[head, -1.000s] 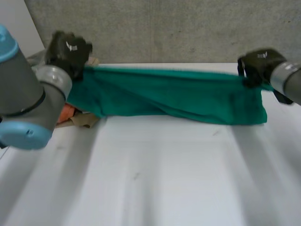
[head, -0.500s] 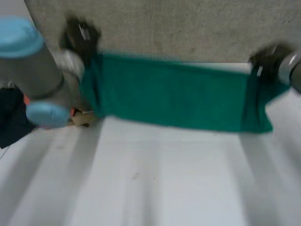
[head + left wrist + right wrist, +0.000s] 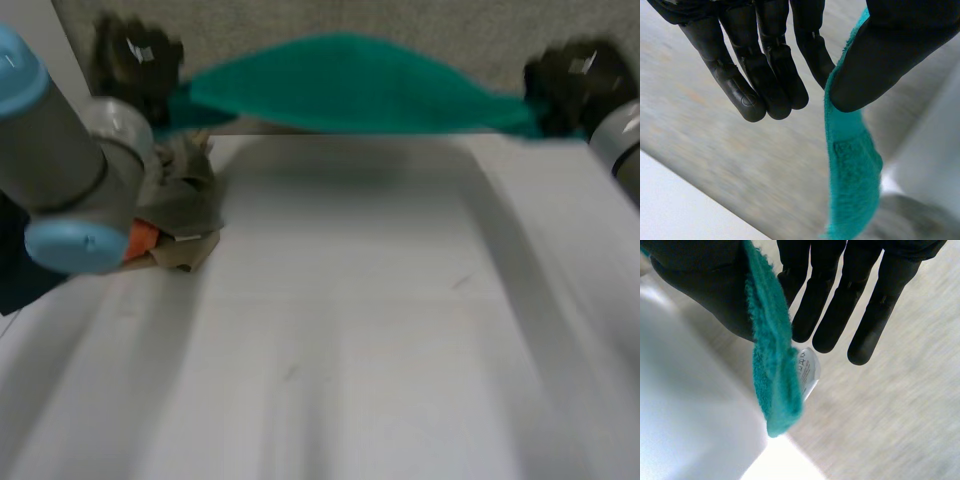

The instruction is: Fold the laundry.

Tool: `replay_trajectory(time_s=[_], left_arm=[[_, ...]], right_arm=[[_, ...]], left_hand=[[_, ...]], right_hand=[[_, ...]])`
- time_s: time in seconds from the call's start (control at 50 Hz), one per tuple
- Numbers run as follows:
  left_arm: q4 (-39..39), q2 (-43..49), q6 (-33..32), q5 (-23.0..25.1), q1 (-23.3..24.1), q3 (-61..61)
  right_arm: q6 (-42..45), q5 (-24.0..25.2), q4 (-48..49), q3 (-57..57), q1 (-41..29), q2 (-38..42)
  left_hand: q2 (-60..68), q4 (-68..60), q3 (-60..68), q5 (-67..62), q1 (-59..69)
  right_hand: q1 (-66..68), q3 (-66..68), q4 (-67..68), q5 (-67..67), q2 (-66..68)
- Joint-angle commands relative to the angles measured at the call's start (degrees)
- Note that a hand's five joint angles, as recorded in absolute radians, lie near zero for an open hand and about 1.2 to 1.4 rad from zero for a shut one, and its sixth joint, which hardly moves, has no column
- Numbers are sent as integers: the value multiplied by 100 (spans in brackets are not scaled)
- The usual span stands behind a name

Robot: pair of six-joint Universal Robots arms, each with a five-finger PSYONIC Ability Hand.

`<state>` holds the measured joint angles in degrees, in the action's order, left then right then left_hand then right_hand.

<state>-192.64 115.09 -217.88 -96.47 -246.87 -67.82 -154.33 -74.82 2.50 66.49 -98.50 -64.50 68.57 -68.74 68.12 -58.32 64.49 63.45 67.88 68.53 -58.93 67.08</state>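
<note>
One green towel [image 3: 350,85] is hanging clear of the bench [image 3: 350,340], above its far edge, and we are holding it by both ends. Our left hand [image 3: 765,65] is pinching one end between thumb and a finger. Our right hand [image 3: 840,300] is pinching the other end the same way, close to a white label [image 3: 808,371]. The towel's long axis is running straight from hand to hand with its middle arching upward, so neither hand is nearer. We are judging that the bare bench below and toward us is the place to lay it. A heap of other clothes [image 3: 175,215] is sitting beside the left arm.
</note>
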Motion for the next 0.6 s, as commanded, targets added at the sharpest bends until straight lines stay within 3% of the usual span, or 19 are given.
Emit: replay_trajectory(time_s=[0.02, 0.1, 0.2, 0.3, 0.42, 0.5, 0.52, 0.6], left_arm=[[-291, 320, 35, 409, 113, -1566], [-616, 768, 27, 568, 130, -1998], [-906, 1173, -52, 428, 16, -2051], [-907, 1156, -158, 348, -107, -2051], [-898, 1200, -219, 357, -133, -2069], [-863, 1130, -386, 392, -151, -2174], [-863, 1060, -465, 445, -168, -2235], [-749, 779, -640, 681, -195, -2498]], right_arm=[[369, 28, -522, 935, 85, 438], [501, 90, -575, 1401, 313, 482], [518, 248, -522, 1648, 516, 447], [483, 301, -531, 1710, 621, 351], [501, 292, -645, 1719, 692, 298], [536, 266, -777, 1727, 718, 289], [553, 257, -847, 1719, 736, 280], [667, 292, -1171, 1710, 788, 166]], left_hand=[[1143, -1126, 1188, -1168, 1551], [1143, -1126, 1188, -1168, 1551], [1143, -1126, 1188, -1168, 1551], [-917, 934, -873, 892, -509], [-1412, 1428, -1367, 1387, -1004], [-524, 541, -480, 499, -116], [1127, -1110, 1171, -1152, 1535], [1143, -1126, 1188, -1168, 1551]], right_hand=[[1655, 1212, 1147, -1107, 1292], [1655, 1212, 1147, -1107, 1292], [1655, 1212, 1147, -1107, 1292], [1655, 1212, 1147, -1107, 1292], [1655, 1212, 1147, -1107, 1292], [1655, 1212, 1147, -1107, 1292], [1655, 1212, 1147, -1107, 1292], [1655, 1212, 1147, -1107, 1292]])
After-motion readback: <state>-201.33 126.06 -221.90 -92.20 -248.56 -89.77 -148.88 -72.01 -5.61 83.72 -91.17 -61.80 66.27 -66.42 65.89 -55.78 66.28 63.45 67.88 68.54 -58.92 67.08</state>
